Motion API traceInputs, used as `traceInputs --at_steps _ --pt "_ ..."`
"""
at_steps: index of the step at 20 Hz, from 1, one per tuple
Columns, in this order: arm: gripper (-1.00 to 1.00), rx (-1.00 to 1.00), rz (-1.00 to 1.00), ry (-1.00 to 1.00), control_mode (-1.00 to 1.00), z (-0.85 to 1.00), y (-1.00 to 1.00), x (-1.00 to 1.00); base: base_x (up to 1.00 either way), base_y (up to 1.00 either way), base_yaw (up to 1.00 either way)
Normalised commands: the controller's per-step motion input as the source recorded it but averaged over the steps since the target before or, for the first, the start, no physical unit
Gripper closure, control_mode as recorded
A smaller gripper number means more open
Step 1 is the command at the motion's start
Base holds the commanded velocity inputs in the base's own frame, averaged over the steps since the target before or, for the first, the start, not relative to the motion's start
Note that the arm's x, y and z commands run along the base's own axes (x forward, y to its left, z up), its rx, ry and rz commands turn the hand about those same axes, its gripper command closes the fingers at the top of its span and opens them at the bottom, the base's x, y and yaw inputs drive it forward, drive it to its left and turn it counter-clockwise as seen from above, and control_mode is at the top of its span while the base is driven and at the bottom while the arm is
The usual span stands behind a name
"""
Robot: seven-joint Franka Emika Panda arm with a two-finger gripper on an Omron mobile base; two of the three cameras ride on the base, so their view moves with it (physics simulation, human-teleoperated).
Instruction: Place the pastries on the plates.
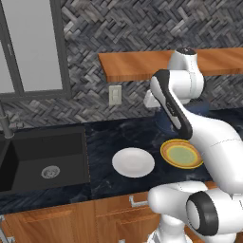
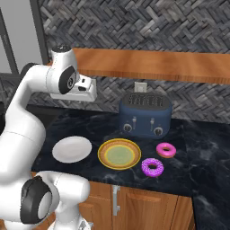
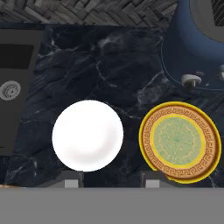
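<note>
The white plate (image 1: pixel 133 162) (image 2: pixel 72 149) (image 3: pixel 87 135) lies flat on the dark counter. Right beside it sits the yellow-orange rimmed plate with the pale green centre (image 1: pixel 181 154) (image 2: pixel 119 154) (image 3: pixel 180 141). Both plates are bare. To the right of them lie the pink-iced donut (image 2: pixel 166 149) and, nearer the counter's front edge, the purple-iced donut (image 2: pixel 152 167). My gripper (image 3: pixel 112 180) hangs high above the plates, looking down on them. It is open, its tips wide apart with nothing between them.
A dark blue toaster (image 2: pixel 145 117) (image 3: pixel 197 43) stands behind the yellow plate against the wall. A black sink (image 1: pixel 42 161) (image 3: pixel 13 87) is set into the counter left of the white plate. A wooden shelf (image 2: pixel 157 65) runs above.
</note>
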Motion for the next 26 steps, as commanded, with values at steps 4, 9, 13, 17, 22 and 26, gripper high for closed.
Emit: traceInputs --at_steps 4,9,13,17,22,26 --pt "-1.00 -0.01 0.00 0.00 -1.00 0.00 0.00 0.00 0.00 0.00 0.00" --pt "-1.00 0.00 -0.04 0.00 -1.00 -0.16 -0.68 -0.22 0.00 0.00 0.00" --pt "-1.00 0.00 -0.12 0.03 -1.00 -0.44 -1.00 -0.54 0.00 0.00 0.00" --pt "-1.00 0.00 -0.13 0.06 -1.00 -0.55 -1.00 -0.59 0.00 0.00 0.00" --pt "-1.00 0.00 -0.11 0.05 -1.00 -0.46 -0.90 -0.37 0.00 0.00 0.00" --pt "-1.00 0.00 -0.03 0.01 -1.00 -0.31 -0.63 -0.13 0.00 0.00 0.00"
